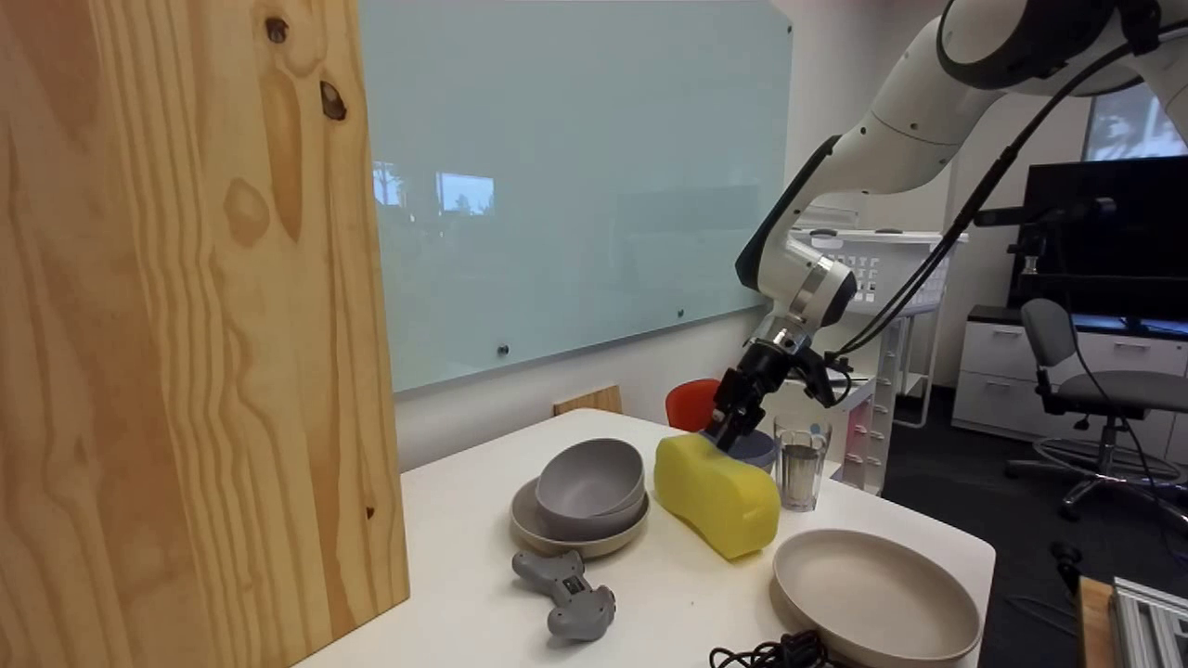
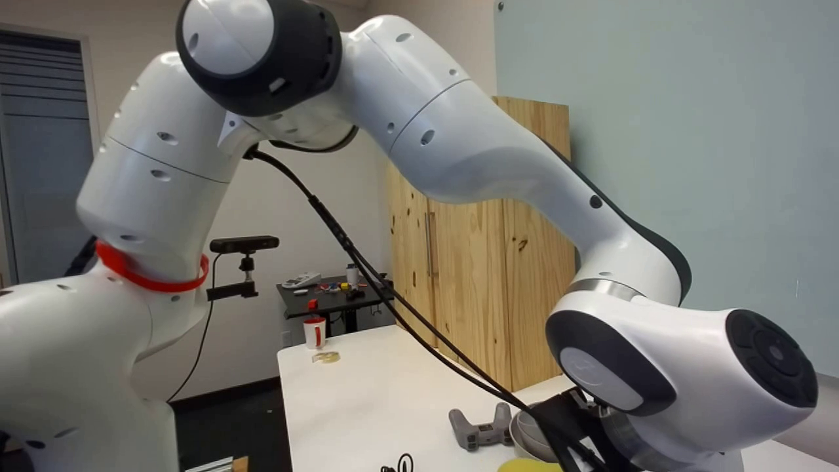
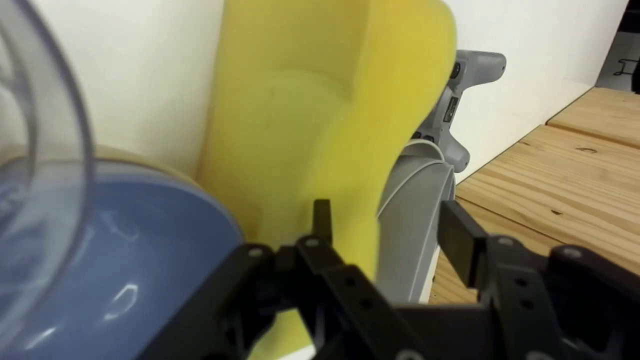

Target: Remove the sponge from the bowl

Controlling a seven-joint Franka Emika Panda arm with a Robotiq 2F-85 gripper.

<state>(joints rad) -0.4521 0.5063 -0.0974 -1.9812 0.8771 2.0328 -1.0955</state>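
The yellow sponge (image 1: 715, 496) stands on the white table beside the bowl, outside it. It fills the middle of the wrist view (image 3: 300, 125), and a sliver shows in an exterior view (image 2: 527, 466). The small lavender-blue bowl (image 1: 756, 450) is partly hidden behind the sponge; its inside shows at the left of the wrist view (image 3: 150, 240). My gripper (image 1: 729, 436) is tilted down at the sponge's upper edge, near the bowl. In the wrist view the gripper (image 3: 387, 227) is open, its left finger against the sponge's image. I cannot tell whether it touches.
A clear glass (image 1: 800, 468) stands close to the bowl. Stacked grey bowls (image 1: 591, 478) sit beside the sponge, with a grey game controller (image 1: 568, 594) near them. A large beige bowl (image 1: 877, 594) and a black cable (image 1: 780, 652) are nearer the front. A wooden cabinet (image 1: 232, 325) borders the table.
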